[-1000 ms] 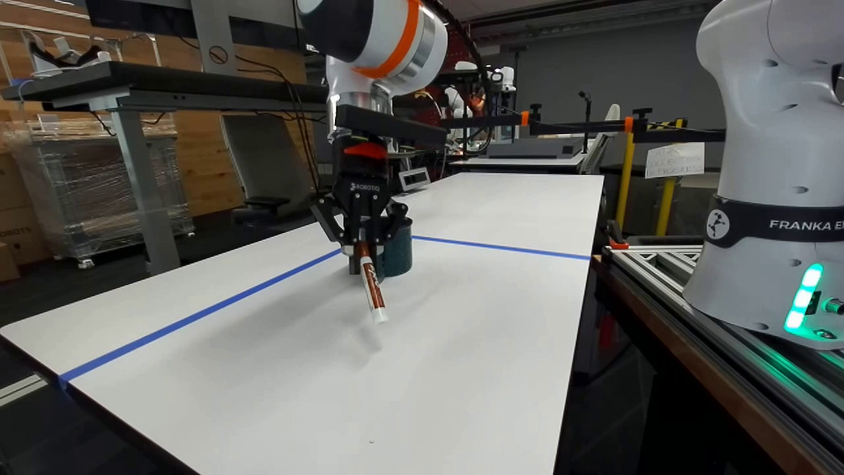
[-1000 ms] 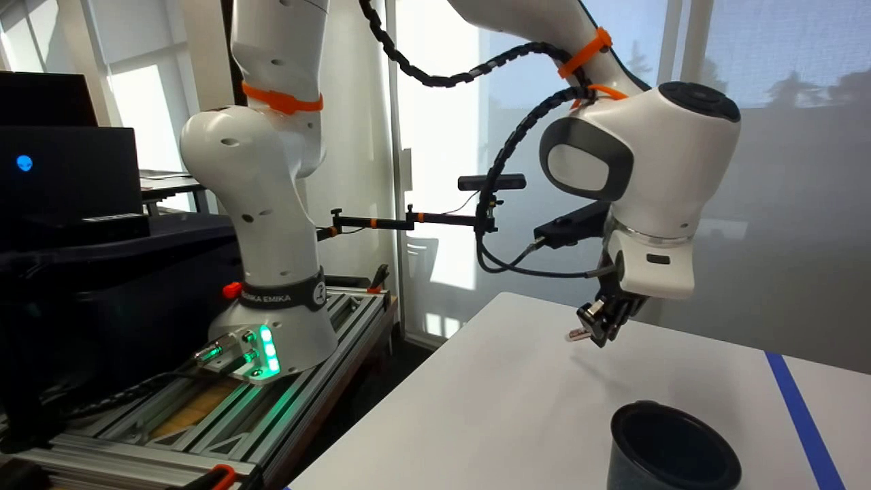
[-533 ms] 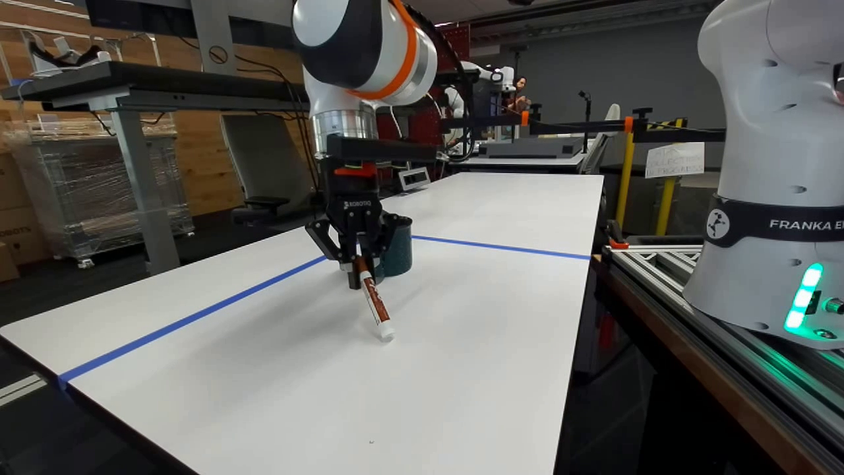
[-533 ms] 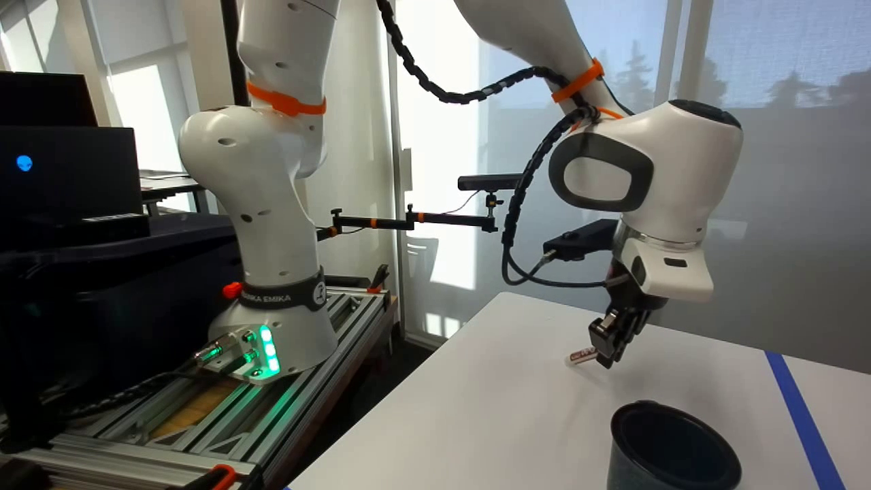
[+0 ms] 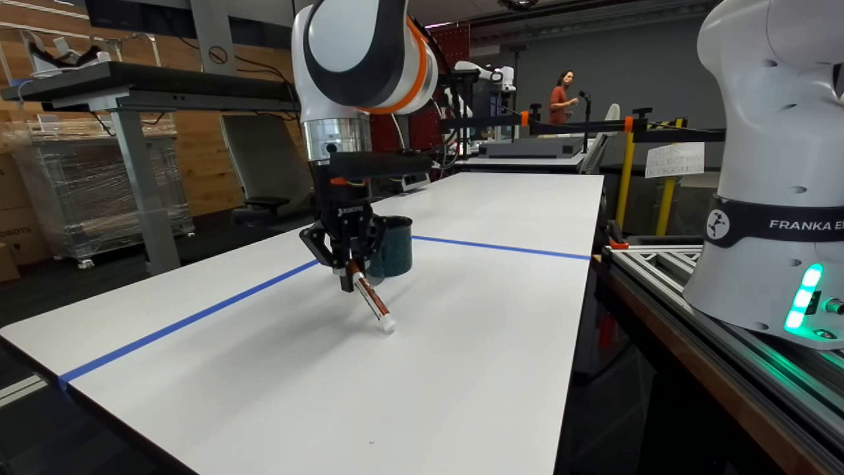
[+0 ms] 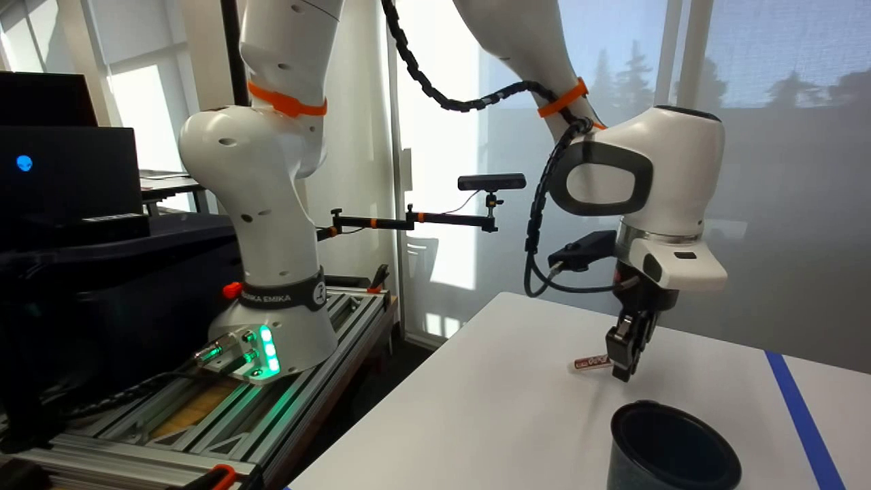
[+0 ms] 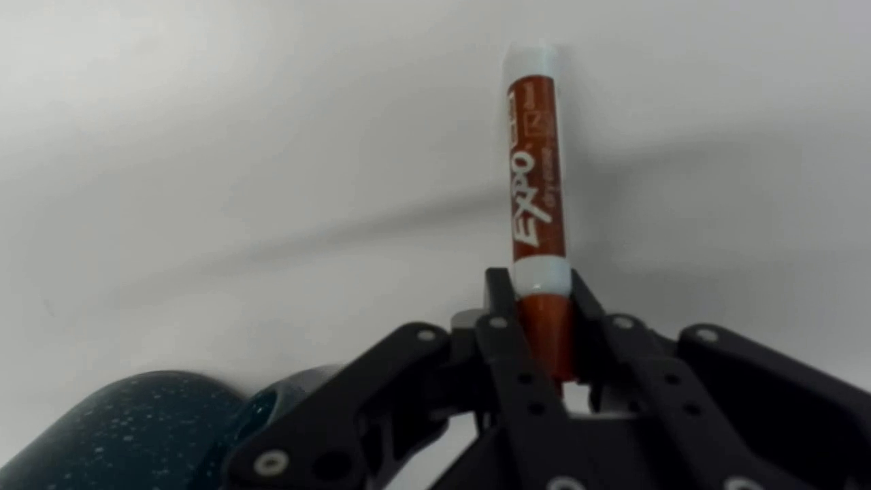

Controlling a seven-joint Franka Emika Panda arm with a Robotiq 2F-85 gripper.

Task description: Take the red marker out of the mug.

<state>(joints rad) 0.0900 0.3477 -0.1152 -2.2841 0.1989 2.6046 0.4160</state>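
Observation:
The red marker (image 5: 374, 298) has white bands and a white end. My gripper (image 7: 541, 280) is shut on its red cap end, with the rest sticking out past the fingertips. The marker is tilted, its white end low near the table; I cannot tell whether it touches. The marker (image 6: 592, 363) and gripper (image 6: 622, 367) also show in an exterior view. The dark teal mug (image 5: 398, 247) stands upright on the table beside the gripper, apart from the marker. The mug (image 6: 636, 463) is cut off at the bottom of an exterior view. Part of it shows in the wrist view (image 7: 129, 435).
The white table (image 5: 461, 369) carries blue tape lines (image 5: 191, 321). The robot's base (image 5: 758, 277) stands on a metal frame beside the table. A camera on an arm (image 6: 491, 182) is behind the table edge. A person (image 5: 561, 99) is far in the background.
My gripper has moved lower and, in an exterior view, slightly left with the marker still in it. The marker leans more toward level. A person has come into view behind.

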